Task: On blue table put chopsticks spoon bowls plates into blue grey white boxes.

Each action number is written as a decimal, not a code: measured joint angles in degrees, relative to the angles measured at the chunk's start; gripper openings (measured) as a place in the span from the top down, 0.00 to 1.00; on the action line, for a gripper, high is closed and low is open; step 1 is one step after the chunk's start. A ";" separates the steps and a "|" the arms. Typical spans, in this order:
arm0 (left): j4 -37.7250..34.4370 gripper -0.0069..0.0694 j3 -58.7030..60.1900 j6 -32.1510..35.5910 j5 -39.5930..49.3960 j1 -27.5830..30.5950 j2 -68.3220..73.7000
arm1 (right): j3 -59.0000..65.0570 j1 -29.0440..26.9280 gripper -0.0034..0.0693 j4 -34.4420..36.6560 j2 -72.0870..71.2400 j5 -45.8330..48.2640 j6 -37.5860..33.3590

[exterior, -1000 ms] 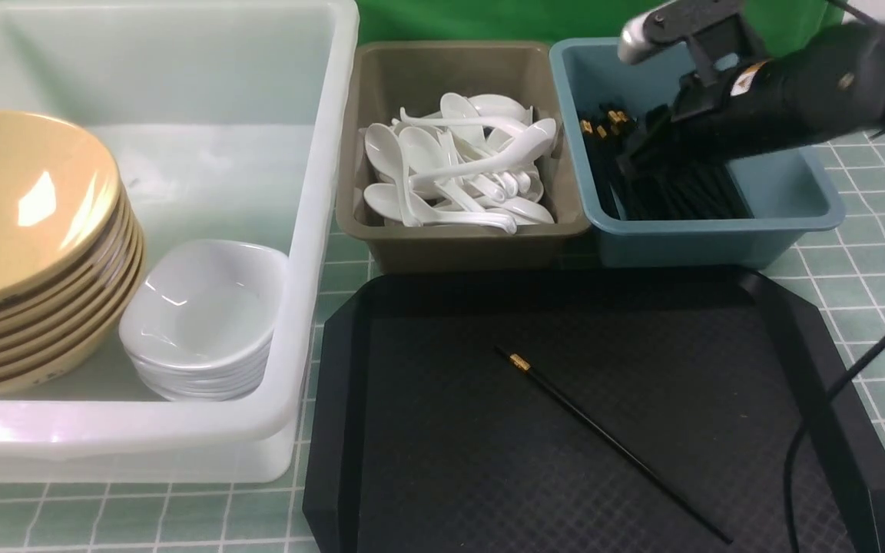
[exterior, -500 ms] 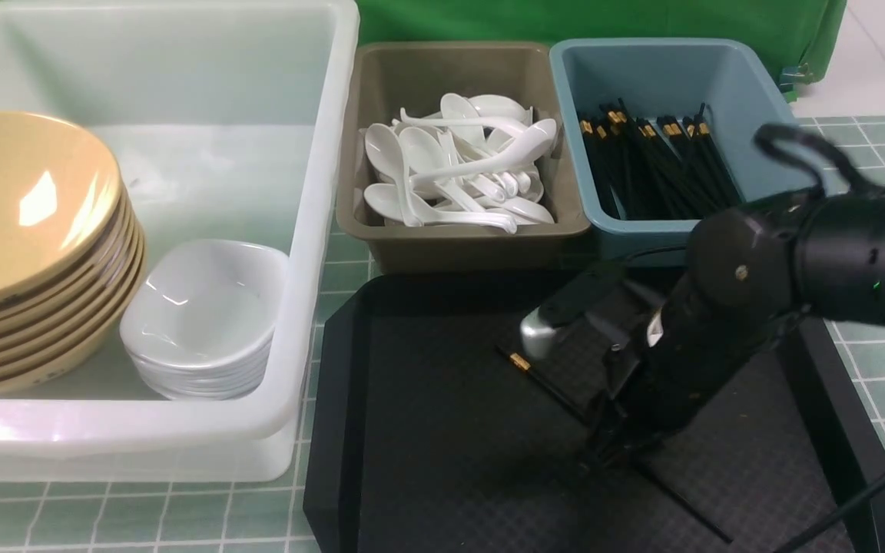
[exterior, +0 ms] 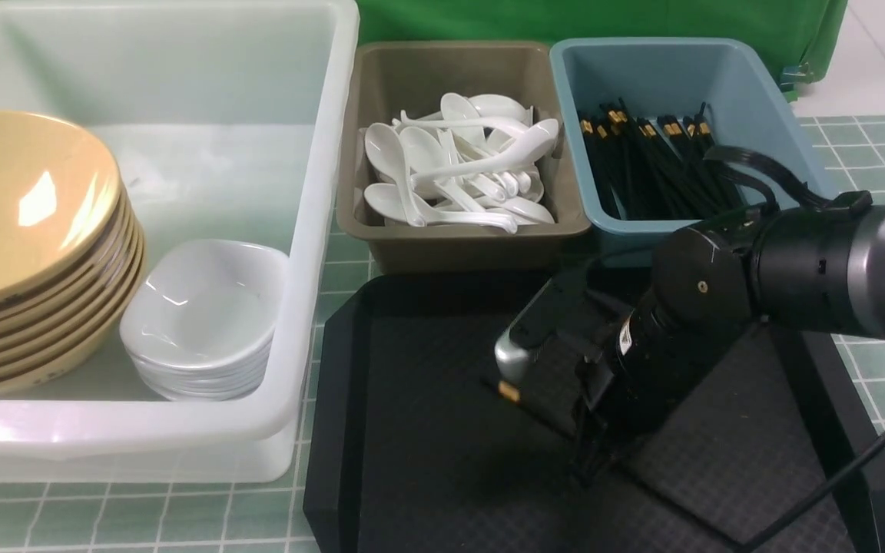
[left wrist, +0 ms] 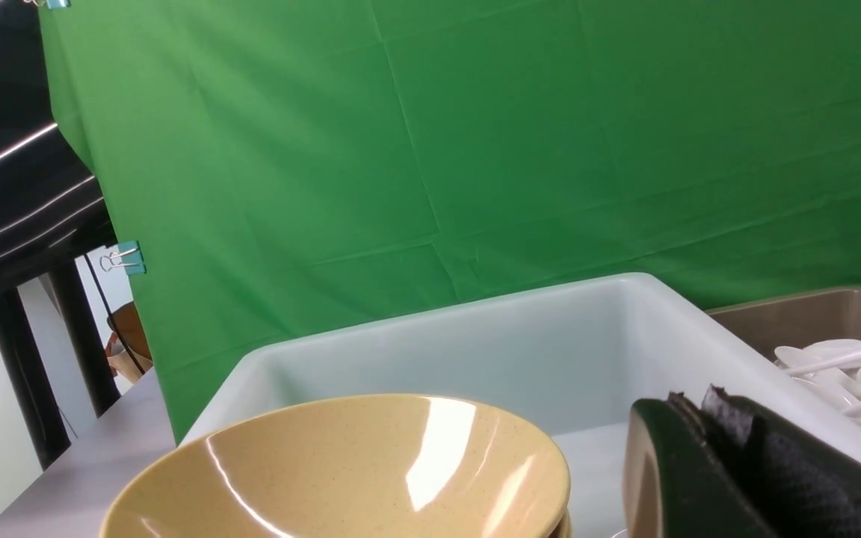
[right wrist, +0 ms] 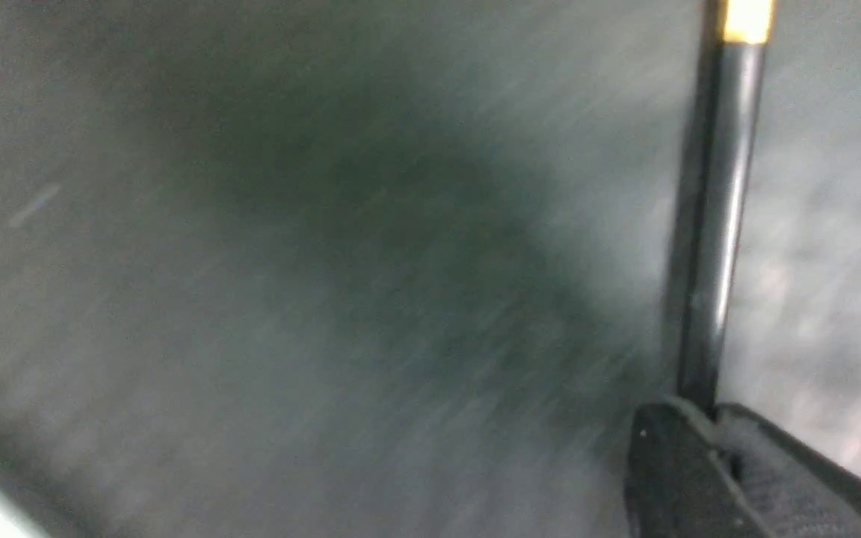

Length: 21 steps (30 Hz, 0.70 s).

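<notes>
Tray [exterior: 427, 461] is diamond-patterned black, table [exterior: 865, 153] white-gridded green, bowls [exterior: 20, 192] tan, spoons [exterior: 458, 169] white, chopstick [right wrist: 711, 224] black with gold.

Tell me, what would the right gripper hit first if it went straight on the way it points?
Most likely the black tray right under the right gripper, which pinches the chopstick.

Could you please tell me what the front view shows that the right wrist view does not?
Only the front view: the white box with yellow bowls and white dishes, the grey box of spoons, the blue box of chopsticks, and the right arm. Only the right wrist view: the right pincer closed on the shaft of the loose chopstick. Both: that chopstick's gold band and the black tray.
</notes>
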 joint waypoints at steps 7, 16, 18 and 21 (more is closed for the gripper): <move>0.00 0.90 0.00 0.00 -0.12 0.00 0.00 | -6.13 1.79 0.86 0.32 -17.39 -4.56 -5.99; 0.00 0.90 0.00 0.00 -0.47 0.00 0.00 | -6.82 -12.47 0.86 -0.50 -13.61 -55.23 -1.15; 0.00 0.90 0.00 0.00 -0.47 0.00 0.00 | -6.82 -14.68 0.86 -0.50 -9.03 -61.71 3.34; 0.00 0.90 0.00 0.00 -0.47 0.00 0.00 | -7.26 -16.91 0.84 -0.50 -3.02 -66.33 8.70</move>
